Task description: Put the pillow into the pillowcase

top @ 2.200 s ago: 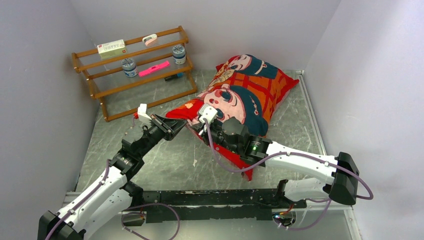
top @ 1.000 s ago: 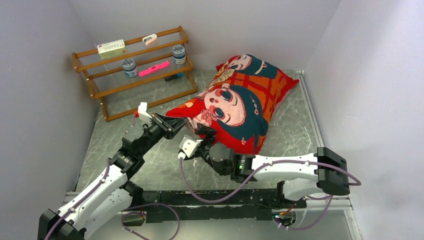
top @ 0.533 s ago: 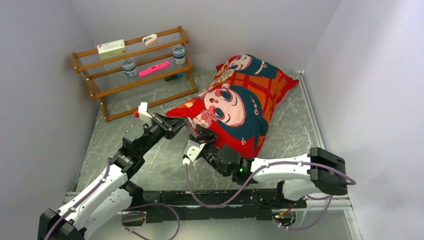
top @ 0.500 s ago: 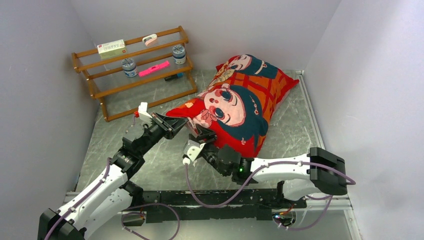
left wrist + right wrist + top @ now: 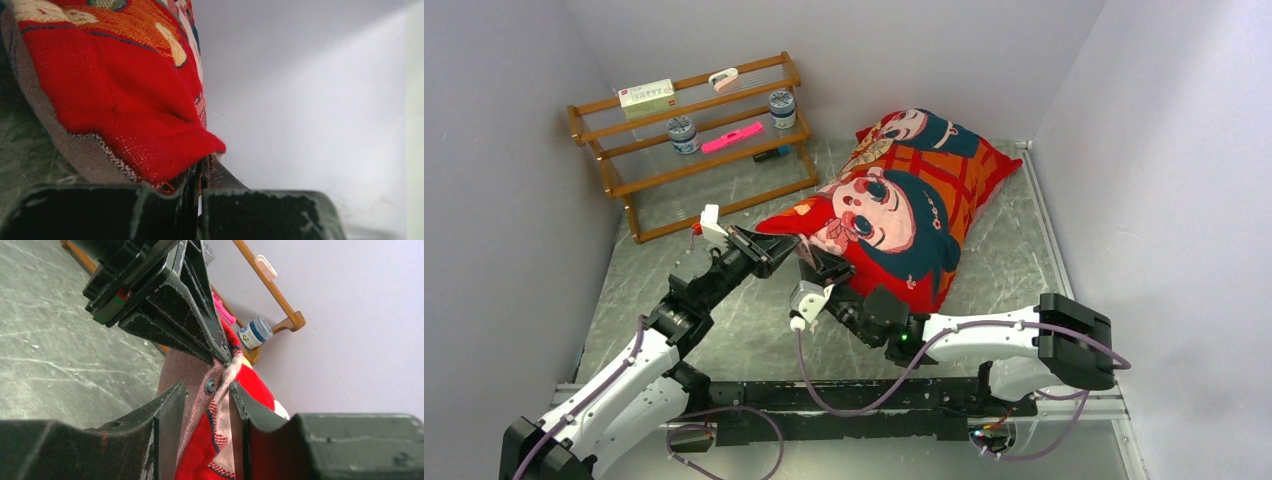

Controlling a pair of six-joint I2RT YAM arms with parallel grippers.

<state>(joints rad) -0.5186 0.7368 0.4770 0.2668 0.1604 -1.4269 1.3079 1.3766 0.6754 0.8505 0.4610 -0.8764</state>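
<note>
The red pillowcase (image 5: 904, 190), printed with cartoon faces, lies plump across the back right of the table. The pillow itself is hidden. My left gripper (image 5: 790, 246) is shut on the case's near-left corner; in the left wrist view the red fabric (image 5: 125, 100) runs down into the closed jaws (image 5: 202, 162). My right gripper (image 5: 816, 264) sits just beside it at the same corner. In the right wrist view its jaws (image 5: 207, 390) stand part-way apart around the case's pale hem (image 5: 220, 410) with a snap button, directly below the left gripper's fingers (image 5: 190, 310).
A wooden rack (image 5: 694, 140) stands at the back left with two jars, a pink item and a white box; it also shows in the right wrist view (image 5: 280, 305). Walls close in on the left, back and right. Both arms' bases sit at the near edge.
The right arm has turned its gripper at the near-left corner of the pillowcase, its jaws narrowing around the hem. The left gripper has kept its hold and place.
</note>
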